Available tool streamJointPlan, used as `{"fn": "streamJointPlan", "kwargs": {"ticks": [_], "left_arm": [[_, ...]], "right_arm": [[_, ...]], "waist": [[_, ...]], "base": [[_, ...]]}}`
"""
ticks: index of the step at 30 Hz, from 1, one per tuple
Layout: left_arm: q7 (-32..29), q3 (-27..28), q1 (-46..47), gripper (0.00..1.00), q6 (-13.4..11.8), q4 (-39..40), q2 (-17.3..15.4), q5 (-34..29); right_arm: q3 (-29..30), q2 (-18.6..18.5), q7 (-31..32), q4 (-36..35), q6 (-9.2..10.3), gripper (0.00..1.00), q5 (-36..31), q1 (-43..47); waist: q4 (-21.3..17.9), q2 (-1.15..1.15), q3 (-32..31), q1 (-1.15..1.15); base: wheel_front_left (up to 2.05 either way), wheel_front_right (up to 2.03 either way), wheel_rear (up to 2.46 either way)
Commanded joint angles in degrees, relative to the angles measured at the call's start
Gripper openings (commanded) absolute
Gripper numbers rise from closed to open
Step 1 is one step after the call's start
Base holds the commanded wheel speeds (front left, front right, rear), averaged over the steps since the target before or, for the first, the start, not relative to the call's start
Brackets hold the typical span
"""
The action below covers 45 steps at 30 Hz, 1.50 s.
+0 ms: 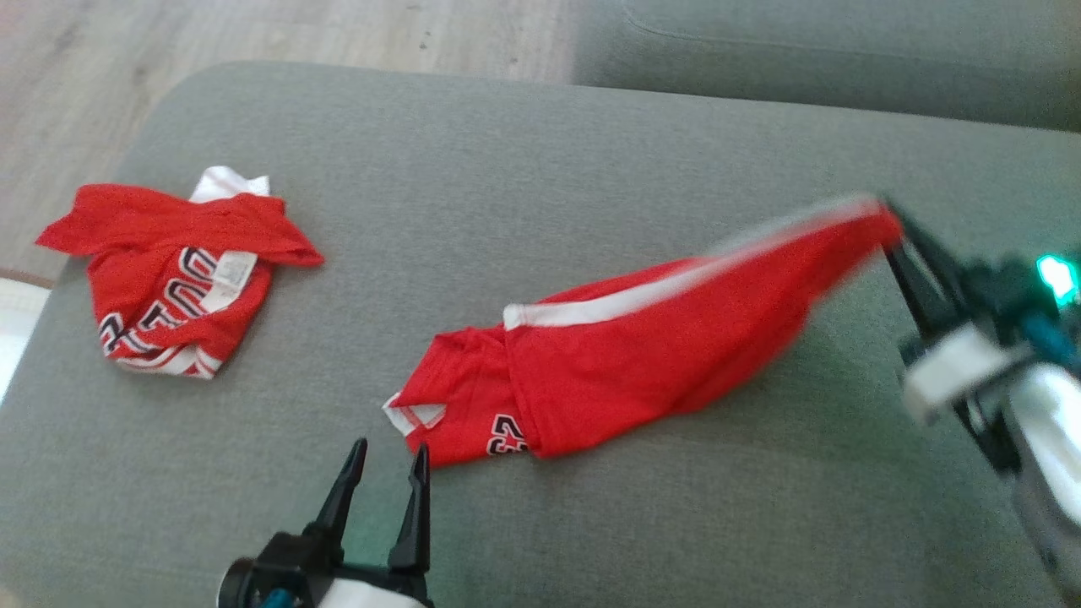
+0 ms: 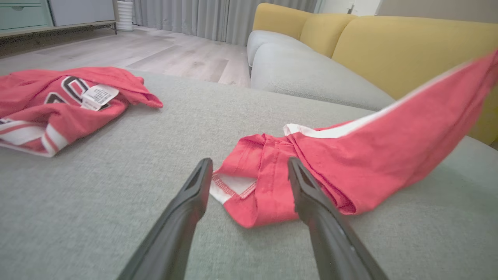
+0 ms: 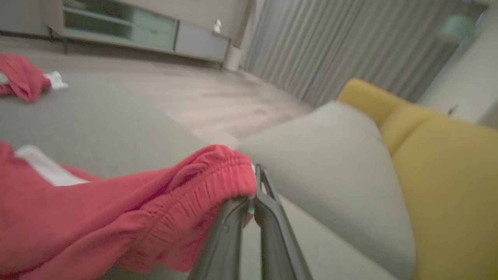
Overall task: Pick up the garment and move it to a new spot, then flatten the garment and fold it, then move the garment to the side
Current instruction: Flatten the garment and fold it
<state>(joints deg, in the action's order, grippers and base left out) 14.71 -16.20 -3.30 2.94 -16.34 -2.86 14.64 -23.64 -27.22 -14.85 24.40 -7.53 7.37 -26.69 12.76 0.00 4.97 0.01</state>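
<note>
The garment (image 1: 642, 355) is a pair of red shorts with a white side stripe, lying on the grey cushion (image 1: 540, 152) right of centre. My right gripper (image 1: 891, 228) is shut on its elastic waistband (image 3: 202, 175) and holds that end raised off the cushion, so the cloth stretches up to the right. The leg end with the white hem (image 2: 233, 186) still rests on the cushion. My left gripper (image 1: 389, 447) is open just in front of that hem, its fingers (image 2: 194, 194) standing to either side of the hem corner without gripping it.
A second red garment (image 1: 177, 279), a crumpled jersey with black-and-white lettering, lies at the cushion's left edge. Wooden floor (image 1: 253, 34) lies beyond the cushion. A grey seat (image 2: 311, 74) and yellow sofa back (image 2: 389, 46) stand to the right.
</note>
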Motion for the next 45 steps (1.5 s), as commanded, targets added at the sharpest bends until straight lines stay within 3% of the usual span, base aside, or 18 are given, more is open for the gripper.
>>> {"fn": "streamJointPlan", "kwargs": {"ticks": [1,2,10,15,20,27,33,37,41,45], "left_arm": [[0.29,1.60,2.74,1.00,-0.28,1.78,-0.02,-0.01],[0.29,1.66,3.09,1.00,-0.25,1.74,-0.02,-0.19],[0.29,3.23,5.35,1.00,-0.45,1.58,-0.02,-1.23],[0.29,4.05,6.61,1.00,-1.29,1.69,-0.02,-1.61],[0.29,3.97,7.38,1.00,-1.77,1.51,-0.02,-1.94],[0.29,3.89,6.77,1.00,-1.65,1.28,-0.02,-1.83],[0.29,4.32,6.43,1.00,-1.81,1.13,-0.02,-1.73],[0.29,4.54,6.28,1.00,-1.87,1.38,-0.02,-1.69],[0.29,4.72,6.34,1.00,-2.00,1.79,-0.02,-1.64],[0.29,4.96,6.40,1.00,-2.07,1.92,-0.02,-1.80]], "right_arm": [[1.31,-1.07,-0.14,-0.20,0.04,0.76,-0.48,1.43],[2.84,-0.71,-0.14,0.95,0.04,1.00,-0.64,3.32],[13.92,2.50,-0.15,6.32,0.04,1.00,-5.23,9.30],[23.33,7.38,-0.15,4.04,0.04,1.00,-10.56,9.74],[22.17,11.12,-0.15,3.99,0.04,1.00,-14.41,12.60],[17.48,9.53,3.67,14.73,0.04,1.00,-12.52,13.15],[22.66,8.21,3.14,16.62,0.04,1.00,-12.53,11.26],[29.44,8.89,2.90,16.07,0.04,1.00,-13.97,9.86],[34.23,12.02,0.94,12.03,0.04,1.00,-13.63,9.04],[34.98,15.53,0.10,7.86,0.04,1.00,-11.01,8.93]], "waist": [[-1.05,0.00,0.74,-0.01],[-1.49,0.00,0.90,-0.01],[-4.90,0.00,0.56,-0.01],[-6.56,0.00,-0.41,-0.01],[-7.47,0.00,-1.12,-0.01],[-8.30,0.00,-1.22,-0.01],[-8.76,0.00,-1.54,-0.01],[-9.23,0.00,-2.03,-0.01],[-9.54,0.00,-2.30,-0.01],[-9.76,0.00,-2.43,-0.01]], "base": [[0.00,0.00,0.00],[0.00,0.00,0.00],[0.00,0.00,0.00],[0.00,0.00,0.00],[0.00,0.00,0.00],[0.00,0.00,0.00],[0.00,0.00,0.00],[0.00,0.00,0.00],[0.00,0.00,0.00],[0.00,0.00,0.00]]}}
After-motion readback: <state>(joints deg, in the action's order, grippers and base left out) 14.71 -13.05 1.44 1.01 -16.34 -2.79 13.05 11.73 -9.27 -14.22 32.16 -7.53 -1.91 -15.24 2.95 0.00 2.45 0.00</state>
